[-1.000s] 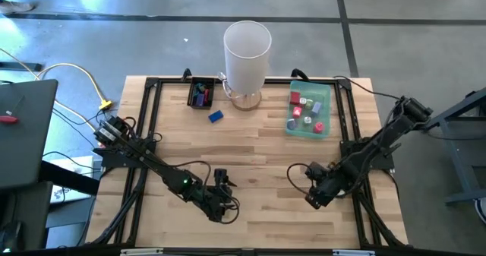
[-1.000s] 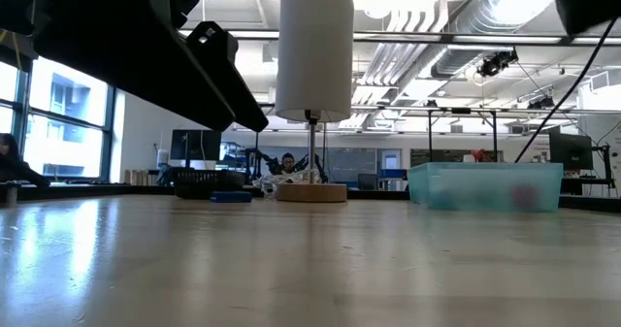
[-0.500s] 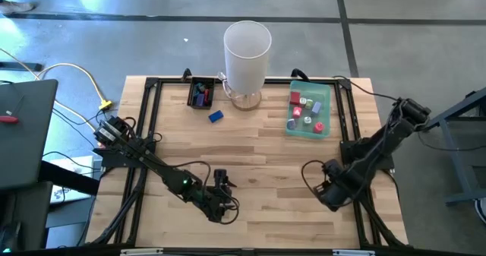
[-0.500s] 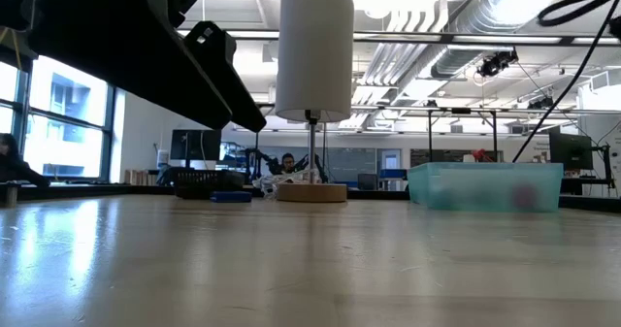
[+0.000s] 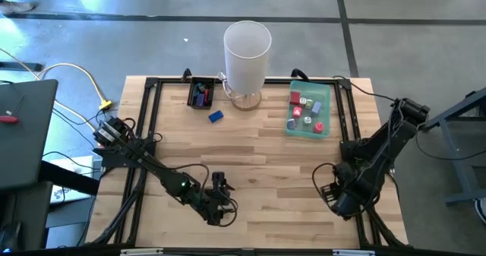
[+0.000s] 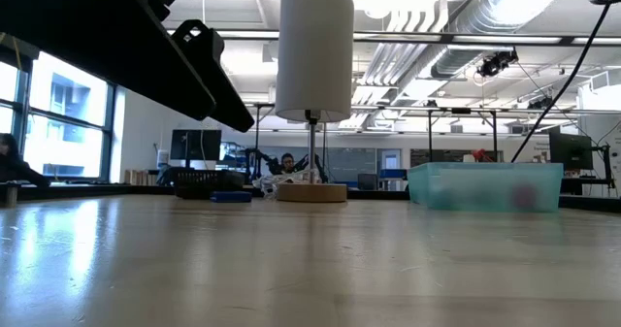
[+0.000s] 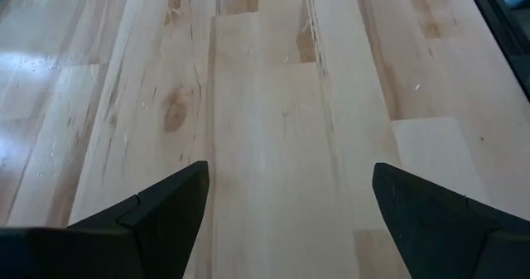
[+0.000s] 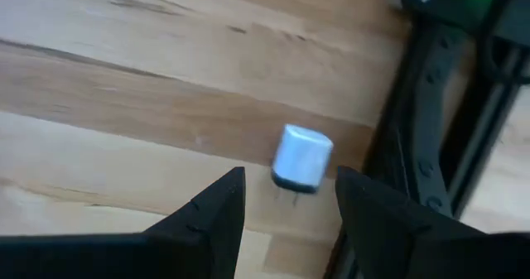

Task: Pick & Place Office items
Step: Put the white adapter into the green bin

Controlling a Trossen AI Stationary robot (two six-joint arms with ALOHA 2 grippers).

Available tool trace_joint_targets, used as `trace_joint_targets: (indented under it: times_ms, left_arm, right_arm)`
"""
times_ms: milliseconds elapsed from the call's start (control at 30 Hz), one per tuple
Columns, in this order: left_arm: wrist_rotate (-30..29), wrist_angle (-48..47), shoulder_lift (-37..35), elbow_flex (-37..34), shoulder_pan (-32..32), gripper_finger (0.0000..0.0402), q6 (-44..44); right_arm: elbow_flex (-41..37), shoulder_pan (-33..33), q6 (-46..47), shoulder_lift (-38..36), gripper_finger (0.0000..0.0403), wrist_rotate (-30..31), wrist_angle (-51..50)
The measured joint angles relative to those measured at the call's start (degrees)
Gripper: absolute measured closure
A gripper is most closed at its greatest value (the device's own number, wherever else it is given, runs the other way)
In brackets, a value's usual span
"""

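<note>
Right claw [image 8: 286, 221] stands with its fingers a narrow way apart and nothing between them, low over the desk [image 5: 258, 157] at the near right corner. Just ahead of its fingertips we note a small pale blue-grey block [image 8: 301, 157] lying on the wood, close beside the black frame rail [image 8: 431, 138]. We judge this the piece in hand: the claw should centre on the block, drop squarely and close across its flat sides, keeping clear of the rail.

Left claw [image 7: 286, 221] is spread wide and empty over bare boards near the front edge, waiting.

Well away at the far side, the green tray [image 5: 325, 128] holds several pieces in red, pink, teal and grey. Further left, past the white cylinder [image 5: 247, 55], the small black tray [image 5: 191, 93] holds purple, green and dark pieces. One blue block [image 5: 216, 116] lies loose on the desk near it.
</note>
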Motion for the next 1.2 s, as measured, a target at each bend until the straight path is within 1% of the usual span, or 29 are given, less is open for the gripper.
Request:
trace_joint_targets:
  times_ms: [100,333,533,667,800,900,967,1067,1200]
  left_arm:
    - [-0.02,-0.02,0.0,0.02,-0.52,0.007,-0.17]
    - [-0.02,-0.02,0.0,0.06,-1.44,0.007,-0.17]
    - [-0.04,-0.02,0.0,0.06,-1.44,0.007,-0.17]
    - [-0.04,-0.01,0.0,0.06,-1.42,0.007,-0.15]
    - [-0.07,0.02,0.0,0.06,-1.25,0.007,-0.15]
    - [-0.11,0.02,0.0,0.06,-1.22,0.007,-0.12]
    - [-0.27,0.02,0.0,0.06,-1.22,0.007,-0.12]
    - [-0.26,0.05,0.0,0.06,-1.22,0.007,-0.12]
    - [-0.26,0.05,0.0,0.06,-1.22,0.007,-0.1]
  right_arm:
    - [0.0,0.26,1.71,1.32,0.0227,-2.31,-0.12]
    - [0.0,0.34,1.1,6.36,0.0227,-5.85,0.29]
    - [-0.02,0.34,1.43,8.48,0.0227,-5.8,1.43]
    - [-0.02,0.34,1.41,8.49,0.0227,-2.5,2.25]
    - [-0.51,0.34,1.59,8.49,0.0227,-3.39,2.62]
    - [-2.77,0.34,1.99,8.49,0.0227,-3.53,6.24]
    - [-4.83,0.34,2.49,8.49,0.0227,-4.79,9.76]
    - [-7.84,0.34,2.74,8.49,0.0227,-4.18,14.31]
    - [-10.76,0.34,2.95,8.45,0.0227,-4.96,19.85]
